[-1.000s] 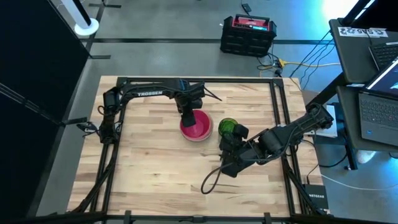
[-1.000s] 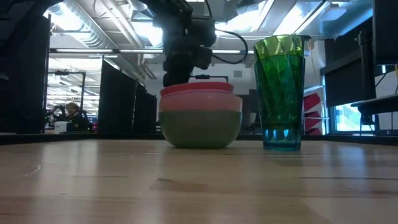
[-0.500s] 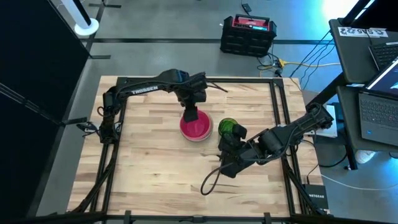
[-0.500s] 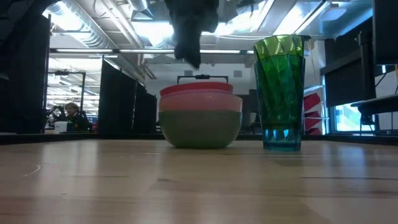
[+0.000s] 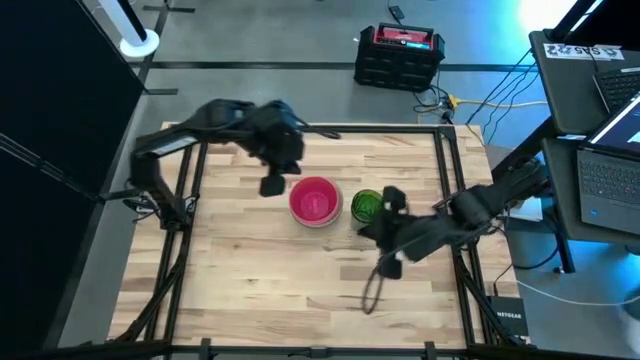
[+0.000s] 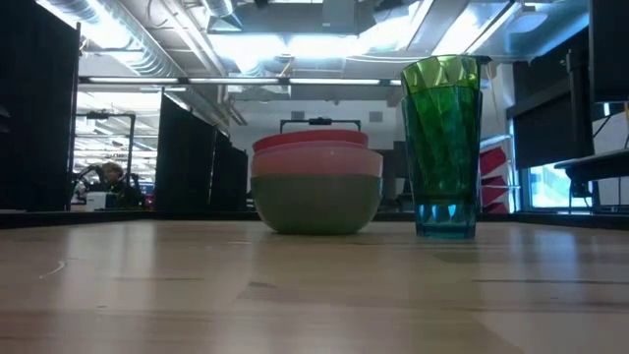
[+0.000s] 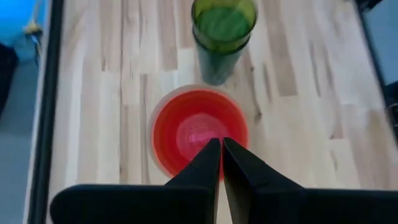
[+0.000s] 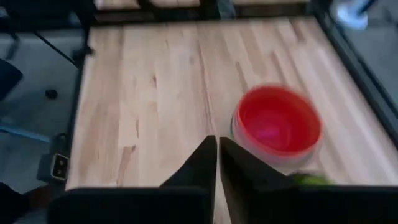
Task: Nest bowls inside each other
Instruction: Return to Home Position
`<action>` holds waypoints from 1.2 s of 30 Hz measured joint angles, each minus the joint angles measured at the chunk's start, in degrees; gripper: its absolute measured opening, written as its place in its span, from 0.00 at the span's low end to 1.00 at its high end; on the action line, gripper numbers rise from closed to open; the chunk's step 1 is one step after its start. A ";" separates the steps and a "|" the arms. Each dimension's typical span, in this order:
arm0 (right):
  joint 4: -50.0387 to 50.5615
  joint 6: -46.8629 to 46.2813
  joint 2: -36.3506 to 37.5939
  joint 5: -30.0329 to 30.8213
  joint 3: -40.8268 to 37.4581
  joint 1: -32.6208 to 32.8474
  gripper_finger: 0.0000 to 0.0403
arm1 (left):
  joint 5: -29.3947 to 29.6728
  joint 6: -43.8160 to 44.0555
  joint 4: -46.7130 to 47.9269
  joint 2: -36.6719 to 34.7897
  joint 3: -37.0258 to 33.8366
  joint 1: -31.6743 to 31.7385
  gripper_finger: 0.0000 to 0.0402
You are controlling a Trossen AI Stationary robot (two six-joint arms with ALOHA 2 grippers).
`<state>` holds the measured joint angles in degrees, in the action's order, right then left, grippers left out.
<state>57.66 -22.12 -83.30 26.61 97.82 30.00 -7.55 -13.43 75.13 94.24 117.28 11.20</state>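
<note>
The bowls stand nested in one stack (image 5: 314,200) at the table's middle: a mint-green one at the bottom (image 6: 316,205), pink ones above it, and a red one (image 7: 199,127) on top. Right of the stack, a tall green cup-like bowl (image 6: 442,113) stands in a teal one (image 6: 447,218). My left gripper (image 5: 271,186) hangs shut above the table, left of the stack. My right gripper (image 5: 385,245) is shut too, near and right of the stack, above the table. Neither holds anything.
Black frame rails (image 5: 447,170) run along the table's edges. A dark cable loop (image 5: 370,295) hangs from my right arm. Bare wood stretches left and near of the stack (image 5: 240,270). A person (image 6: 113,177) sits far off in the room behind.
My left gripper has risen out of the red top bowl, gone up out of the low view and moved toward the table's left edge. My right arm has risen. The bowls and cups have stayed in place.
</note>
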 joint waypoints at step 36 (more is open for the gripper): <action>-30.29 6.66 79.80 1.07 -58.47 -3.41 0.00 | 17.48 51.51 -47.01 -44.54 -52.39 -15.75 0.00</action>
<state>27.37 -15.45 -3.50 27.68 39.35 26.59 9.93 38.07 28.11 49.70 64.89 -4.55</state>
